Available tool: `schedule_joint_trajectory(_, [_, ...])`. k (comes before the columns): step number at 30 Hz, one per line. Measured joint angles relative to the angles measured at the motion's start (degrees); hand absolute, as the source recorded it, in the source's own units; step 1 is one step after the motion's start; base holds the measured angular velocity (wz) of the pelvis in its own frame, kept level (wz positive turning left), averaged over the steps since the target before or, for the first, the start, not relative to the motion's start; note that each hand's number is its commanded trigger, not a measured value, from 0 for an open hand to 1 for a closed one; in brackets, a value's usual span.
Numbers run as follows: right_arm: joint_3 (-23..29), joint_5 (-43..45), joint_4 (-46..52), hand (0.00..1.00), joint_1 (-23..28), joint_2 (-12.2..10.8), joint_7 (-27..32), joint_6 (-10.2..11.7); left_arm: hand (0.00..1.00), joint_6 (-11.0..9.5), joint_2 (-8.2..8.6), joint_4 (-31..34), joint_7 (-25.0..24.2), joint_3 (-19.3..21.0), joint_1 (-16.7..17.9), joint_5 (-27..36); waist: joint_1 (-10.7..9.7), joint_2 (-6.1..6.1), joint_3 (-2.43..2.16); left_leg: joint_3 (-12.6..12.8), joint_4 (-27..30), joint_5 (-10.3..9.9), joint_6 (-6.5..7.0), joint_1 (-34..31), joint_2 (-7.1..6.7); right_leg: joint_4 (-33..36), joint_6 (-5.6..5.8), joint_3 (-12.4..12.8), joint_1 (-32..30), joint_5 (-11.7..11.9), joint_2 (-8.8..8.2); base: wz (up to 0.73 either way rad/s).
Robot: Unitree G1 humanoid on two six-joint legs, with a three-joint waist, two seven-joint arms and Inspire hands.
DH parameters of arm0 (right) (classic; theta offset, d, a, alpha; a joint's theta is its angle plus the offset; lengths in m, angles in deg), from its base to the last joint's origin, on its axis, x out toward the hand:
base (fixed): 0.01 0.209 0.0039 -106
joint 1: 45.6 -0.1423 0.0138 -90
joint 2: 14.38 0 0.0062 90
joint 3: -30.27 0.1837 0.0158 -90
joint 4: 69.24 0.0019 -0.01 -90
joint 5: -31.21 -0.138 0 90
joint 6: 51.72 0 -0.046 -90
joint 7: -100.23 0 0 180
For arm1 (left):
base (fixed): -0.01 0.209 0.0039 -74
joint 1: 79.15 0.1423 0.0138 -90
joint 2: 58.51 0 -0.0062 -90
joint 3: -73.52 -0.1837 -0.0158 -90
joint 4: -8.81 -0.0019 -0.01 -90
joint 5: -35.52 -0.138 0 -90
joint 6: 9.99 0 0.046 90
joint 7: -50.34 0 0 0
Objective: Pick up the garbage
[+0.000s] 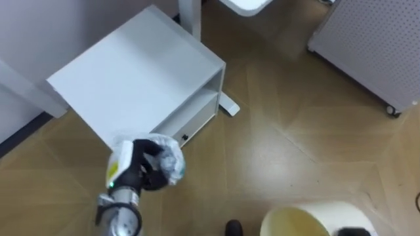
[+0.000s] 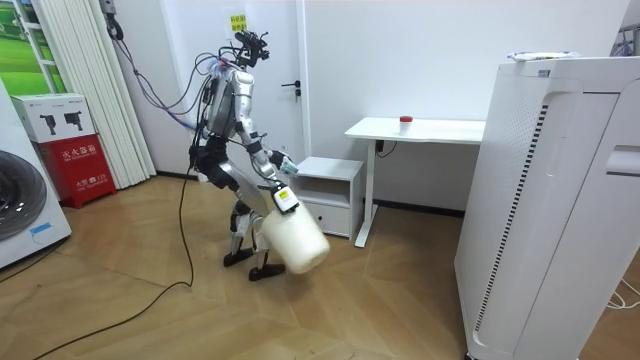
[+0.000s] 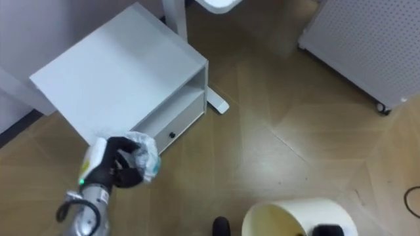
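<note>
Step in hand, as judged: transfer the garbage (image 1: 170,159) to the bin (image 1: 328,216). Swing the left hand (image 1: 139,172) across to the right and release only once the wad is squarely over the bin's mouth. The wad looks light and crumpled, so a firm hold is needed and an early release may send it to the floor. The bin hangs tilted in the room view; level its mouth first. Pose: the left arm reaches forward and the hand is curled round the wad, raised just in front of the white cabinet (image 1: 131,78). The right hand (image 1: 348,231) sits at the bin's rim, low right – its grip cannot be read.
</note>
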Motion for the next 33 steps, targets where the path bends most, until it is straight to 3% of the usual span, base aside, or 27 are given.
schedule_joint_trajectory(3, [-0.4,-3.5,0.0,1.00,-1.1,-2.8,-1.4,3.3,1.00,0.0,0.45,0.1,-3.2,-3.7,2.6,1.9,0.7,-0.72,-0.48,-0.3,-1.0,0.4,-0.22,1.8,-0.04,-1.6,-0.17,-0.8,2.2,0.1,0.01,0.08])
schedule_joint_trajectory(7, [-1.6,-6.4,0.2,1.00,-2.4,-7.6,-6.1,4.5,1.00,-0.1,1.40,4.3,-8.7,-6.8,5.4,4.2,2.5,-0.98,-0.74,-0.8,-2.6,0.8,-0.19,4.0,-0.12,-3.5,-0.01,-1.3,4.7,0.6,-0.03,0.08])
schedule_joint_trajectory(13, [-4.6,-7.3,0.4,1.00,-3.4,-7.8,-10.3,5.1,1.00,-0.1,3.24,6.7,-14.5,-9.0,7.0,5.5,3.7,-1.23,-0.87,-0.5,-3.9,1.3,0.53,4.7,-1.21,-3.4,0.65,-1.0,5.0,0.6,-1.10,0.01])
schedule_joint_trajectory(19, [-5.3,-7.5,0.0,1.00,-3.3,-8.8,-11.9,5.0,1.00,-0.1,4.09,6.7,-19.9,-10.2,7.0,10.1,4.1,-1.98,-0.77,-0.3,-3.9,1.3,0.56,4.8,-1.23,-3.3,0.72,-0.9,5.0,0.6,-1.13,0.00])
schedule_joint_trajectory(25, [-3.7,-5.2,0.0,1.00,-3.3,-9.1,-12.0,5.1,1.00,-0.1,4.21,6.8,-22.4,-10.1,7.4,5.7,4.0,-2.74,-0.82,0.1,-3.8,1.3,0.57,4.7,-0.98,-3.5,0.63,-1.2,5.0,0.7,-0.99,0.00])
schedule_joint_trajectory(26, [-3.4,-5.2,0.0,1.00,-3.3,-9.2,-12.1,5.1,0.93,-0.1,4.21,7.0,-22.5,-10.1,7.5,5.1,3.9,-2.76,-0.82,0.1,-3.8,1.3,0.57,4.7,-0.97,-3.5,0.63,-1.2,5.0,0.7,-0.98,0.00])
schedule_joint_trajectory(27, [-3.0,-5.2,0.0,1.00,-3.2,-9.2,-12.6,5.1,0.58,-0.1,4.20,7.4,-22.5,-10.1,7.8,4.0,3.9,-2.76,-0.82,0.2,-3.8,1.3,0.58,4.7,-0.97,-3.5,0.64,-1.2,4.9,0.7,-0.97,0.00])
schedule_joint_trajectory(28, [-3.0,-5.2,0.0,1.00,-3.2,-9.2,-12.9,5.1,0.00,-0.1,4.19,7.8,-22.6,-10.1,7.8,3.2,3.9,-2.76,-0.82,0.2,-3.9,1.3,0.58,4.7,-0.97,-3.5,0.64,-1.2,4.9,0.7,-0.97,0.00])
schedule_joint_trajectory(33, [-3.0,-5.2,-0.1,1.00,-2.9,-9.2,-14.1,5.1,0.00,-0.1,3.91,8.2,-23.3,-10.1,7.8,2.2,4.0,-2.74,-0.82,0.2,-4.0,1.3,0.58,4.8,-0.97,-3.5,0.63,-1.3,4.8,0.7,-1.05,0.00])
